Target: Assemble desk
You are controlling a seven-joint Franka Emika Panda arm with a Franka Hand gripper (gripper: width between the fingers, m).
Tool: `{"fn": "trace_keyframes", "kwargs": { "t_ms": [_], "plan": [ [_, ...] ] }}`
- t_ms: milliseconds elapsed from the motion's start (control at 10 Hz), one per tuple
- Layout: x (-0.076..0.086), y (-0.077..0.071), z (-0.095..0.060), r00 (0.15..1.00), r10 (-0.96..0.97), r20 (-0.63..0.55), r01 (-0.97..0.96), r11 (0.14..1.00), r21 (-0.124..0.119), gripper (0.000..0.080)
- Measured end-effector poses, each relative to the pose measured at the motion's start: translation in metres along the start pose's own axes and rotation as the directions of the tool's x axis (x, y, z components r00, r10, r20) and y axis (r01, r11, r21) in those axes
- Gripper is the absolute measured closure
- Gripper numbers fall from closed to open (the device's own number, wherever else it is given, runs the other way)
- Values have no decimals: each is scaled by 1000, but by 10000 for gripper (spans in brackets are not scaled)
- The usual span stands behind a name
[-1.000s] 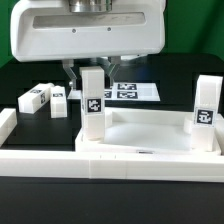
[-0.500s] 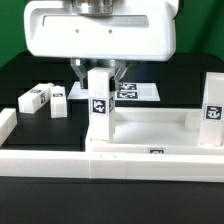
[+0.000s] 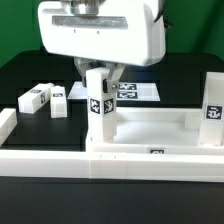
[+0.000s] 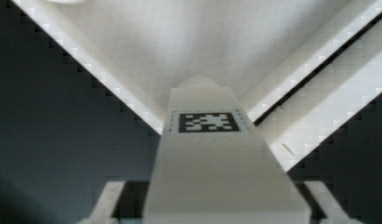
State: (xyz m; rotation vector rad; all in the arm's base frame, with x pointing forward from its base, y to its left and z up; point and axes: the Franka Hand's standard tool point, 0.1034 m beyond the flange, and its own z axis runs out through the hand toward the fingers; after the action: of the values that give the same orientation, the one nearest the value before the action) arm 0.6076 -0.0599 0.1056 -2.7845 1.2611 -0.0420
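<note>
The white desk top [image 3: 150, 128], a tray with a raised rim, lies near the front. One square tagged leg [image 3: 98, 103] stands upright in its corner at the exterior view's left, another leg [image 3: 213, 108] at the right. My gripper [image 3: 98, 80] hangs over the left leg with a finger on each side. In the wrist view the leg [image 4: 220, 160] fills the space between the fingers [image 4: 113, 200], so my gripper [image 4: 218, 205] is closed on it. The desk top [image 4: 188, 40] lies beyond. Two loose legs [image 3: 35, 97] [image 3: 58, 101] lie at the left.
The marker board [image 3: 135, 91] lies flat behind the gripper. A long white border rail [image 3: 45, 165] runs along the front and another [image 3: 5, 125] along the exterior view's left. The table is black.
The desk top and its two upright legs shifted toward the exterior view's right during the first half second. Since then the gripper body has turned and looks narrower; the desk has stayed put.
</note>
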Motion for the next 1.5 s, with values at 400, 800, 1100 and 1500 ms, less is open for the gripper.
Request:
{"fn": "trace_keyframes", "kwargs": {
  "t_ms": [400,800,1100,1500],
  "plan": [
    [-2,-2,0,988,156,4,-156,988,3,509],
    [-1,-2,0,988,-156,2,156,988,-3,178],
    [-1,-3,-1,926,-378,-5,378,926,0,151],
    [0,-3,-1,738,-675,-1,674,737,-51,151]
  ]
}}
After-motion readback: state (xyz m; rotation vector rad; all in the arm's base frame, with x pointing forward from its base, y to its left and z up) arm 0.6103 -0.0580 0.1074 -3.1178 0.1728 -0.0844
